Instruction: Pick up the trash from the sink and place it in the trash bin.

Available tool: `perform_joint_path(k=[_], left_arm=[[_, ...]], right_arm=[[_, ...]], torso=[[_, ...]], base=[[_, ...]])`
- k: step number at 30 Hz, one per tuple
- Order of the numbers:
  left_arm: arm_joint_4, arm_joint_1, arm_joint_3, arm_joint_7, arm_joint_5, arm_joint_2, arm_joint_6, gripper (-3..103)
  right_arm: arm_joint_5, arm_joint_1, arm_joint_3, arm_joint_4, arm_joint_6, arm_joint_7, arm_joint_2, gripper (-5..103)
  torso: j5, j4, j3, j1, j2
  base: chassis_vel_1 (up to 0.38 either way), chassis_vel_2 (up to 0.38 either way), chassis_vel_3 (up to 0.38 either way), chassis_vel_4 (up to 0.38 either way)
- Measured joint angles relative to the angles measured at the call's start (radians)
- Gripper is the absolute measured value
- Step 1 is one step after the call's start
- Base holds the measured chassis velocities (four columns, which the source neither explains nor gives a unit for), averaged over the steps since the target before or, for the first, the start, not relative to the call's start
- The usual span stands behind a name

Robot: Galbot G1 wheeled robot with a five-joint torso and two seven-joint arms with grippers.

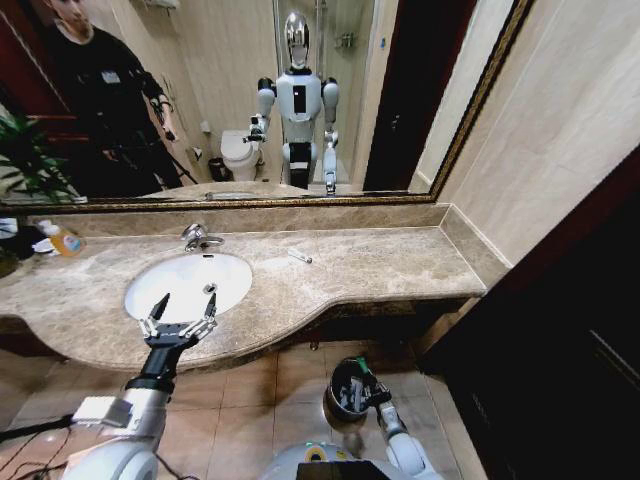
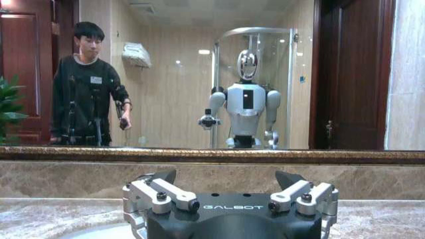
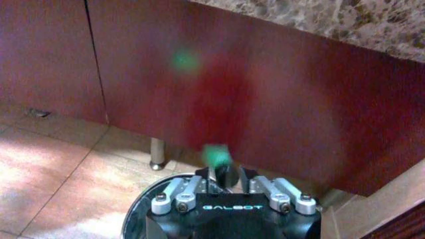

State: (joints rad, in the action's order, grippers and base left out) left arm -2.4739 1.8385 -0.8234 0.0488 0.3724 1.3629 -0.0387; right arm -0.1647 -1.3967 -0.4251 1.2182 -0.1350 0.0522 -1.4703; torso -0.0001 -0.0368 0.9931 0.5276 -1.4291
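The right gripper (image 3: pixel 226 175), fingers pinching a little green packet (image 3: pixel 216 155), is hovering over the trash bin (image 1: pixel 335 400); centring before release seems wise. The left gripper (image 1: pixel 182 312) is waiting wide-fingered above the sink (image 1: pixel 230 275).

- Head view: even, warm indoor light. Soft sheen on the marble counter (image 1: pixel 380 262); sink (image 1: pixel 190 283) bright white, near overexposed.
- Strong wide-angle bending toward the edges; mirror frame (image 1: pixel 478 100) leans. Right side falls into deep shadow.
- Left wrist view: sharp, well lit; ceiling lamp reflected in the mirror (image 2: pixel 204 52).
- Right wrist view: dim, reddish, soft throughout; green item (image 3: pixel 216 155) at the right gripper (image 3: pixel 226 175) blurred, green flare above; floor tiles (image 3: pixel 59 169) glare-washed.
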Motion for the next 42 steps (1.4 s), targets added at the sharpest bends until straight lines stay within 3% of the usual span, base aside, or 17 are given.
perform_joint_path(k=[5, 8, 9, 10, 17, 19, 32, 42], left_arm=[[0.0, 0.0, 0.0, 0.0, 0.0, 0.0, 0.0, 100], [0.0, 0.0, 0.0, 0.0, 0.0, 0.0, 0.0, 100], [0.0, 0.0, 0.0, 0.0, 0.0, 0.0, 0.0, 100], [0.0, 0.0, 0.0, 0.0, 0.0, 0.0, 0.0, 100], [0.0, 0.0, 0.0, 0.0, 0.0, 0.0, 0.0, 100], [0.0, 0.0, 0.0, 0.0, 0.0, 0.0, 0.0, 100], [0.0, 0.0, 0.0, 0.0, 0.0, 0.0, 0.0, 100], [0.0, 0.0, 0.0, 0.0, 0.0, 0.0, 0.0, 100]], right_arm=[[-0.01, 0.003, 0.006, -0.021, -0.017, 0.008, 0.0, 46], [-0.014, 0.002, 0.005, -0.024, -0.033, 0.024, 0.0, 62], [-0.014, 0.002, 0.005, -0.024, -0.033, 0.024, 0.0, 62], [-0.013, -0.001, 0.003, -0.017, -0.035, 0.026, 0.001, 62], [0.018, -0.056, -0.012, 0.084, -0.035, 0.027, 0.014, 95], [0.023, -0.068, -0.012, 0.103, -0.035, 0.028, 0.017, 98], [0.035, -0.231, -0.011, 0.358, -0.102, 0.105, 0.037, 100], [0.07, -0.253, -0.003, 0.582, -0.034, 0.101, 0.056, 100]], torso=[[0.0, 0.0, 0.0, 0.0, 0.0], [0.0001, 0.0, 0.0, 0.0, 0.0], [0.0001, 0.0, 0.0, 0.0, 0.0], [0.0001, 0.0, 0.0, 0.0, 0.0], [0.0001, 0.0, 0.0, 0.0, 0.0], [0.0001, 0.0, 0.0, 0.0, 0.0], [0.0, 0.0001, 0.0, 0.0, 0.0], [0.0001, 0.0, 0.0, 0.0, 0.0]], base=[[0.0, 0.0, 0.0, 0.0], [0.0, 0.0, 0.0, 0.0], [0.0, 0.0, 0.0, 0.0], [0.0, 0.0, 0.0, 0.0], [0.0, 0.0, 0.0, 0.0], [0.0, 0.0, 0.0, 0.0], [0.0, 0.0, 0.0, 0.0], [0.0, 0.0, 0.0, 0.0]])
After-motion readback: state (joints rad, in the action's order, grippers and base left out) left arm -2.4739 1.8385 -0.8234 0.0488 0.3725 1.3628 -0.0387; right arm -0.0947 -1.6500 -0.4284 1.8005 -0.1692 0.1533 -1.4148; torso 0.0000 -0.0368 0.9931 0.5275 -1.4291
